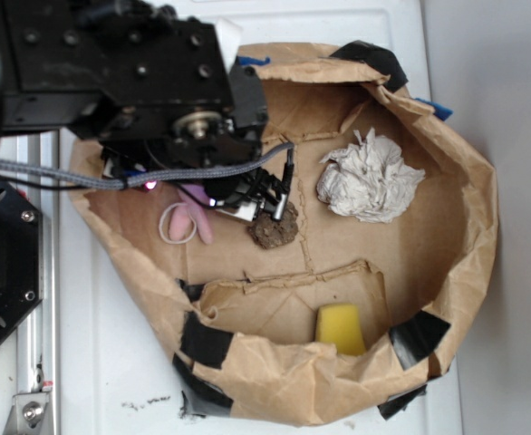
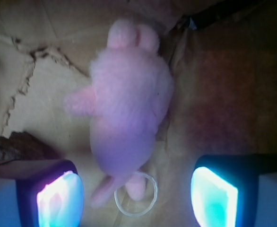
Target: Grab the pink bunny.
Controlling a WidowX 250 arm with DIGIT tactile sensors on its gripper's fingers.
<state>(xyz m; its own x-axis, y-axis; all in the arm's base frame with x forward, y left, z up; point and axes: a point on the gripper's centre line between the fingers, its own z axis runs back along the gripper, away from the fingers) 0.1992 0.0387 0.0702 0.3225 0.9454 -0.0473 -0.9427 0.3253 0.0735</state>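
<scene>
the small pale-pink fuzzy plush bunny (image 2: 126, 109) is seen lying flat on the creased brown paper floor (image 1: 338, 245) of a shallow tray made from a taped paper bag, close to the tray's left wall in the exterior view, where only its ears and thin cream cord loop (image 1: 178, 224) show from under the black arm. in the wrist view the black gripper (image 2: 137, 191) is held spread, its two glowing pads (image 2: 60, 201) set well apart at the bottom of the frame, with nothing pinched between them. the toy's long axis is seen running up and down that view, roughly at right angles to the line joining the pads. only the ear end and the loop lie level with the pads; the fat body is placed ahead of them, slightly toward the left pad. it is judged that the closing line must be carried forward along the toy's length before a grip across the body can be taken. a crumpled white paper ball (image 1: 370, 177) is left well apart.
</scene>
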